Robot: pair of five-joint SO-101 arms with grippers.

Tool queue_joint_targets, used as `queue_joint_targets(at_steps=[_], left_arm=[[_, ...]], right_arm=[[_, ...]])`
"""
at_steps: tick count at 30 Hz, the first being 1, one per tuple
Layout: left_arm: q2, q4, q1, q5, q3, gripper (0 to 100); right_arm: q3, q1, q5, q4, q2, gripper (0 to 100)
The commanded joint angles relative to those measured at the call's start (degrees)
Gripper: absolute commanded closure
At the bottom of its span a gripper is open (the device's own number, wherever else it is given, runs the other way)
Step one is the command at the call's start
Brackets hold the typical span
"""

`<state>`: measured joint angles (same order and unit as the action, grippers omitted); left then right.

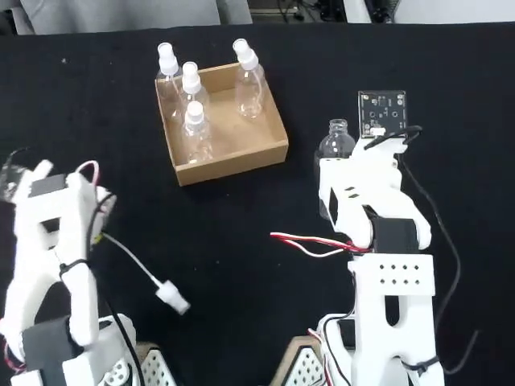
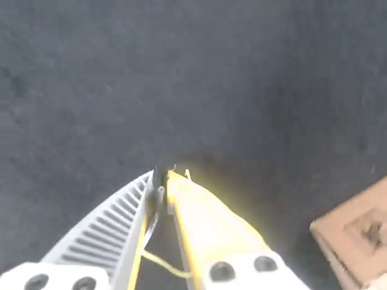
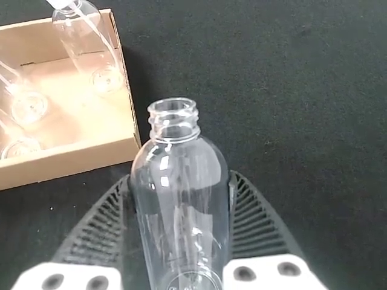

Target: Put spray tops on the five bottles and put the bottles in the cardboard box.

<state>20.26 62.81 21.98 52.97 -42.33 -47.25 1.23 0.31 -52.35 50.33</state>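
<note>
The capping of bottle 5 is pending: 4 capped bottles [image 1: 197, 133] are already standing in the box [image 1: 233, 162]. The right gripper [image 3: 179, 181] is clamping the bottle [image 3: 178, 211] upright by its body, the open neck [image 3: 173, 118] rising clear above the fingers [image 3: 260, 217]. The box is lying ahead of this gripper and to its left. The left gripper [image 2: 163, 175] is sitting closed, tips touching, pinching the thin tube of a spray top. The last top [image 1: 171, 296] is right at that gripper, tube [image 1: 129, 257] attached, its head just behind the fingers and to their right. The next move, I judge, is calling for the left gripper to open, re-grip the top and thread the tube into the neck.
</note>
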Motion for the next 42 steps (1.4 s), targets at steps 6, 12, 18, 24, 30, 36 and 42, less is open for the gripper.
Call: queue_joint_targets(at_steps=[6,12,18,24,30,36,42], left_arm=[[0.9,-0.8,9.7,0.4,3.4,97],[0.9,-0.8,16.5,0.4,3.5,97],[0.9,-0.3,22.4,0.1,6.2,97],[0.9,-0.6,24.2,-0.9,6.8,97],[0.9,-0.3,24.5,-9.3,6.5,87],[1.0,0.4,27.2,-8.4,7.9,73],[1.0,8.8,27.8,-23.0,14.5,71]], right_arm=[[0.1,1.2,0.0,1.7,1.7,96.7],[0.1,1.2,0.0,1.7,1.7,96.7],[0.1,1.2,0.0,1.7,1.7,96.7],[0.1,1.2,0.0,1.7,1.7,96.7],[0.1,1.2,0.0,1.7,1.8,96.7],[0.1,1.2,0.0,1.6,1.8,96.7],[0.1,1.2,0.0,1.6,1.9,96.7]])
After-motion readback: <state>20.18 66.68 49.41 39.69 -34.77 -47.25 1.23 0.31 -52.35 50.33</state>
